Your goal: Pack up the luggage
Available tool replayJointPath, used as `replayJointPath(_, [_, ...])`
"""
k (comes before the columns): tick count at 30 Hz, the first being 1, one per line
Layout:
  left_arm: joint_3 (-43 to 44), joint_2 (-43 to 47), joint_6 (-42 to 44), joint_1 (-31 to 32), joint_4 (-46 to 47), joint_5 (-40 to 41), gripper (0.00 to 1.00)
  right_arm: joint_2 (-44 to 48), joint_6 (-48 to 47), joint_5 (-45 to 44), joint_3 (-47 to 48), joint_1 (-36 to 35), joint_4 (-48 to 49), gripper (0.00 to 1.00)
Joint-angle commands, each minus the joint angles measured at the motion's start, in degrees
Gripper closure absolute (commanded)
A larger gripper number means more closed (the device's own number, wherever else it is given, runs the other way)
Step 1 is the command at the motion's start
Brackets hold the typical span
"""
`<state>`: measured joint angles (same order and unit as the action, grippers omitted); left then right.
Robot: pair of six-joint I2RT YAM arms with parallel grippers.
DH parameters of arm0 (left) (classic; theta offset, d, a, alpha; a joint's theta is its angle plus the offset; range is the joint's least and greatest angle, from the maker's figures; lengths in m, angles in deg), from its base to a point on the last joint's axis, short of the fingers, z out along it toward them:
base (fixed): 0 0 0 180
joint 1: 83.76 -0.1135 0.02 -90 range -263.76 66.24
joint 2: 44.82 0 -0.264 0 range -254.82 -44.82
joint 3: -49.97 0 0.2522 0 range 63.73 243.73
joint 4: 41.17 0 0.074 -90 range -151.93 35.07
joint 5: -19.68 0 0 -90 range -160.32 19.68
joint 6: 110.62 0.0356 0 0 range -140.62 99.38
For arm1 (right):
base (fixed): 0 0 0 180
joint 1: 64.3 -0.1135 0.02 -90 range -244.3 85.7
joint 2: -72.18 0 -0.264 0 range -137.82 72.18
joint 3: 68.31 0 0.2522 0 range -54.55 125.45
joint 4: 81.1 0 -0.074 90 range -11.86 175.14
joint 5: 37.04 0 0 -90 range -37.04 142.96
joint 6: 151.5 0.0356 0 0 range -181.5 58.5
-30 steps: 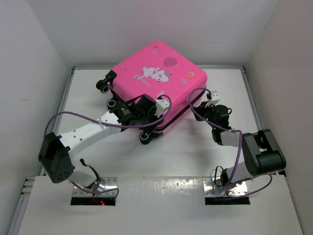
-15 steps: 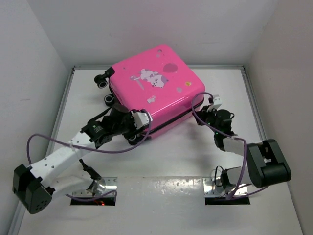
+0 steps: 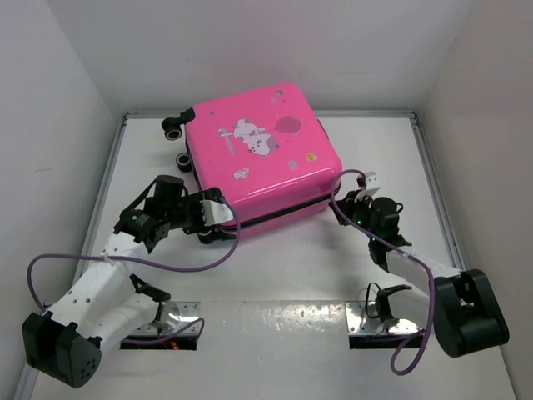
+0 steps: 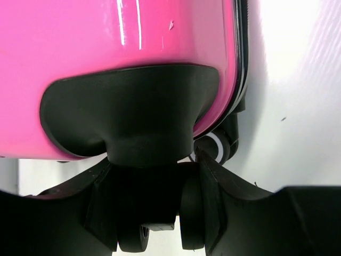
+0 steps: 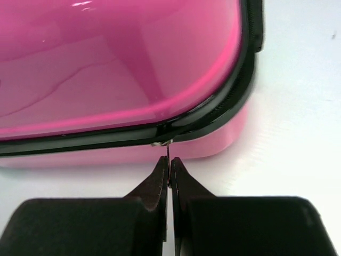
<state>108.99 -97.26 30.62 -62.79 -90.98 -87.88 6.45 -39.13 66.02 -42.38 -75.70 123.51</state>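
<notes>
The bright pink luggage (image 3: pixel 258 167) lies closed and flat at the back centre of the table, its white cartoon print facing up. My left gripper (image 3: pixel 210 218) is at its near-left corner, shut around a black wheel (image 4: pixel 154 213) under the pink shell (image 4: pixel 133 37). My right gripper (image 3: pixel 344 202) is at the near-right corner. Its fingertips (image 5: pixel 169 160) are shut on the thin metal zipper pull (image 5: pixel 168 152), which hangs from the black zipper seam (image 5: pixel 202 114). The lining is hidden.
Two more black wheels (image 3: pixel 172 131) (image 3: pixel 183 160) stick out on the suitcase's left side. White walls enclose the table (image 3: pixel 291 267) on the left, back and right. Purple cables loop from both arms over the near table.
The suitcase has turned, its near corner swinging left with my left gripper on the wheel. The left arm has swung out to the left. My right gripper has moved nearer along the seam.
</notes>
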Motion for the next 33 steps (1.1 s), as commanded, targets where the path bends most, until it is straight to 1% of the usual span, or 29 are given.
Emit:
replayJointPath(1, [-1.8,-2.6,12.9,-5.1,-11.0,0.3,1.0,2.5,-2.6,-5.7,-0.2,3.4,-1.5,1.0])
replayJointPath(5, [-1.8,-5.6,19.9,-11.5,-11.0,-1.6,1.0,2.3,-4.0,-4.7,0.0,5.9,-1.5,1.0])
replayJointPath(7, [-1.8,-7.0,24.0,-13.7,-10.3,-1.6,1.0,1.8,-4.7,-4.3,0.8,6.7,-1.0,1.0])
replayJointPath(8, [-1.8,-8.4,26.1,-15.9,-10.3,-1.6,1.0,1.2,-5.1,-3.8,0.9,8.2,-0.8,1.0])
replayJointPath(10, [-2.4,-9.7,32.0,-18.4,-9.3,-2.8,1.0,-0.2,-5.8,-2.6,2.0,9.2,1.2,1.0])
replayJointPath(12, [-3.0,-12.0,35.8,-21.7,-8.1,-3.4,1.0,-3.5,-6.7,-1.6,3.6,10.5,3.3,1.0])
replayJointPath(13, [-3.0,-12.8,39.1,-22.5,-7.1,-3.4,1.0,-4.5,-6.8,-1.4,4.2,11.0,4.0,1.0])
replayJointPath(14, [-3.0,-13.7,40.3,-23.4,-6.6,-4.0,1.0,-8.0,-7.0,-1.3,4.8,11.1,6.8,1.0])
replayJointPath(16, [-2.5,-16.8,44.1,-26.0,-5.5,-4.8,1.0,-10.4,-7.1,-0.6,8.2,11.0,8.4,1.0])
replayJointPath(17, [-1.7,-17.9,45.2,-26.8,-5.5,-5.4,1.0,-13.0,-7.0,-0.4,9.2,11.0,10.2,1.0])
replayJointPath(21, [1.4,-23.4,51.1,-30.5,-3.0,-8.3,1.0,-22.1,-7.1,0.6,16.8,10.7,11.7,1.0])
replayJointPath(22, [1.9,-24.4,52.2,-31.9,-3.0,-9.0,1.0,-23.1,-7.7,1.0,19.6,10.6,11.6,1.0])
replayJointPath(23, [2.5,-25.4,54.6,-32.4,-2.3,-9.6,1.0,-23.8,-7.5,1.6,20.7,10.3,11.6,1.0])
replayJointPath(24, [3.0,-27.3,55.7,-32.9,-2.3,-10.9,1.0,-26.1,-7.7,1.6,21.4,9.6,11.7,1.0])
replayJointPath(26, [3.9,-29.0,57.6,-34.0,-1.7,-11.5,1.0,-27.3,-8.9,2.0,24.3,8.8,11.7,1.0])
replayJointPath(27, [4.6,-30.3,59.7,-34.0,-1.7,-12.1,1.0,-28.8,-9.2,2.1,24.8,8.4,13.0,1.0])
replayJointPath(30, [5.1,-31.0,61.2,-34.0,-1.0,-12.1,1.0,-32.9,-8.7,1.8,28.9,8.1,13.9,1.0])
replayJointPath(32, [5.1,-31.0,63.6,-34.0,-1.0,-12.1,1.0,-37.8,-7.7,2.8,31.1,8.9,16.4,1.0])
replayJointPath(33, [5.1,-31.0,62.8,-33.3,-0.4,-12.1,1.0,-39.1,-6.8,2.9,33.8,9.2,17.3,1.0])
